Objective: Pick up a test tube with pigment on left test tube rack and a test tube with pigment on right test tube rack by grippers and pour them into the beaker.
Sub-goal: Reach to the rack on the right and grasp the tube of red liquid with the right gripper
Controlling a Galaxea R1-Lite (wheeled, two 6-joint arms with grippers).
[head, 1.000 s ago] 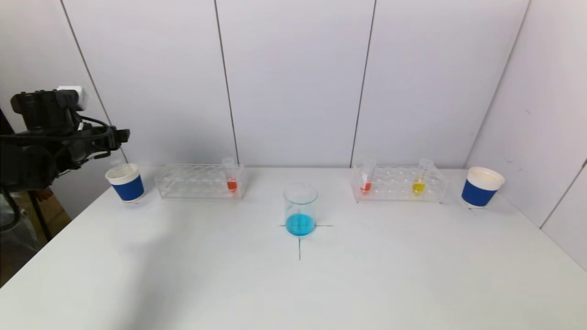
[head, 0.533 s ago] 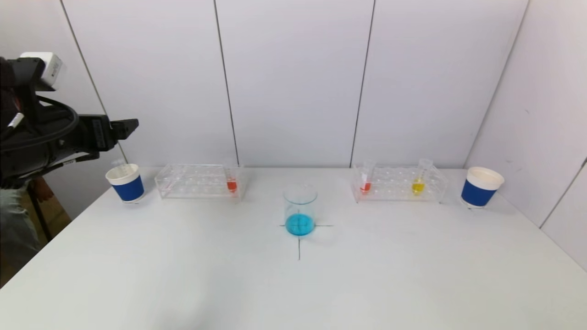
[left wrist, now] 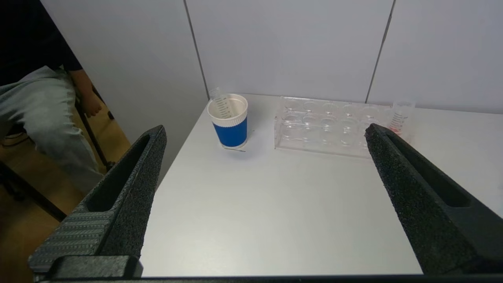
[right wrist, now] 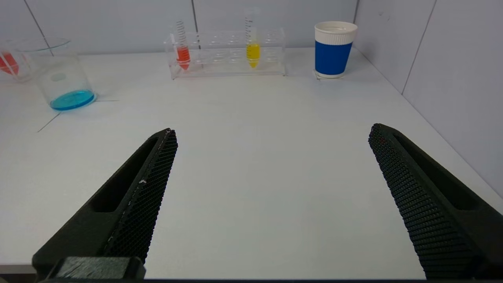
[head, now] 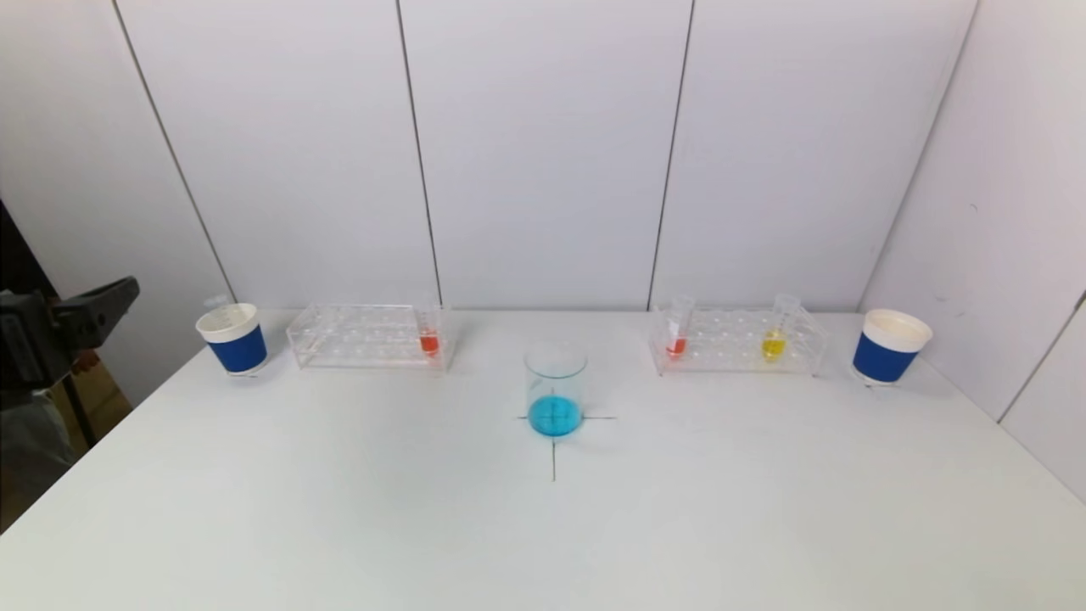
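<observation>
Beside each rack (head: 366,336) a blue cup (head: 232,339) stands; both grippers' jaws gape, unobstructed.

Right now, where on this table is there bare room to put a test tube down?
The whole front of the table, nearer than the beaker, is bare. Smaller gaps lie between the beaker and the left rack and between the beaker and the right rack. The back edge is crowded with racks and blue cups.
</observation>
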